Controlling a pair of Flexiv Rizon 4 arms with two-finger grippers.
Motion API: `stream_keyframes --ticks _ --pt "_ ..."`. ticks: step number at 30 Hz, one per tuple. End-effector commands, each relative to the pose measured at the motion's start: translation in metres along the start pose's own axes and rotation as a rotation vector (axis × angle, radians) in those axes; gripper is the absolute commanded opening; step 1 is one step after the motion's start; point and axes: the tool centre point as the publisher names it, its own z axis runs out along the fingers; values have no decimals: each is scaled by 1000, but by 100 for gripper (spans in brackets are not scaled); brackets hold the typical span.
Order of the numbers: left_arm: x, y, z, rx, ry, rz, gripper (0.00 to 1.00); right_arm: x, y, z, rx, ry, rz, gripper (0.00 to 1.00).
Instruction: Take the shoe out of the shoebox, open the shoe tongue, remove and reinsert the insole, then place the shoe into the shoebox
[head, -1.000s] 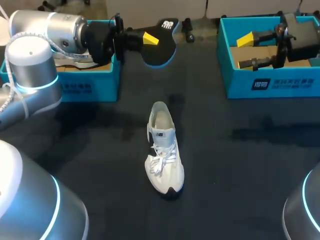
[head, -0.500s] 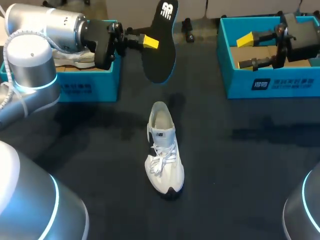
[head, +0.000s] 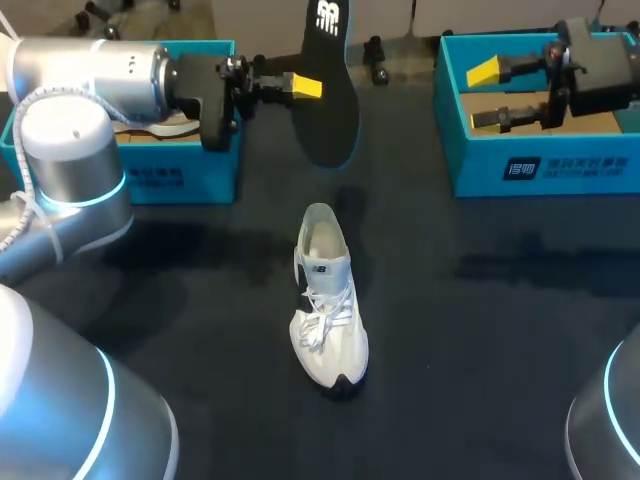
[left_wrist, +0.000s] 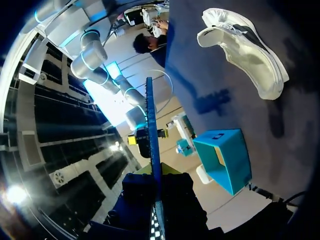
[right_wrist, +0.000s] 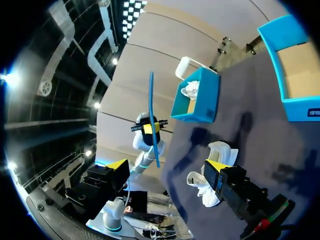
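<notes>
A white shoe (head: 326, 300) lies on the dark table, toe toward me, laces loose; it also shows in the left wrist view (left_wrist: 245, 47) and behind my right fingers (right_wrist: 222, 150). My left gripper (head: 300, 86) is shut on a black insole with a blue rim (head: 332, 90), held about level above the table behind the shoe. The left wrist view shows the insole (left_wrist: 152, 140) edge-on, running out from its gripper (left_wrist: 157, 205). My right gripper (head: 488, 95) hangs open and empty over the right shoebox (head: 540, 165), its fingers (right_wrist: 215, 166) wide apart, facing the insole (right_wrist: 154, 120).
A second blue shoebox (head: 180, 175) stands at the back left, with another white shoe (head: 165, 125) inside it; it also shows in the right wrist view (right_wrist: 197, 97). My left arm's big joints fill the near left of the table.
The left wrist has rolled, turning the insole from tilted to about level, and shifted a little right. The right gripper has risen slightly. The shoe has stayed put.
</notes>
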Motion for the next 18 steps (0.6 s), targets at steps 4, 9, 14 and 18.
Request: stream_keyframes --ticks 4,9,14,18 --pt "-2 -3 8 -30 2 -10 0 4 8 17 22 -10 -14 100" --pt "-1 -1 22 -41 -7 -32 0 7 14 28 1 -26 -64 100" --pt "-1 -1 35 -46 -14 -34 0 9 22 38 -7 -35 -93 93" --pt "0 -1 43 -66 -12 -61 0 8 27 49 14 -27 -101 47"
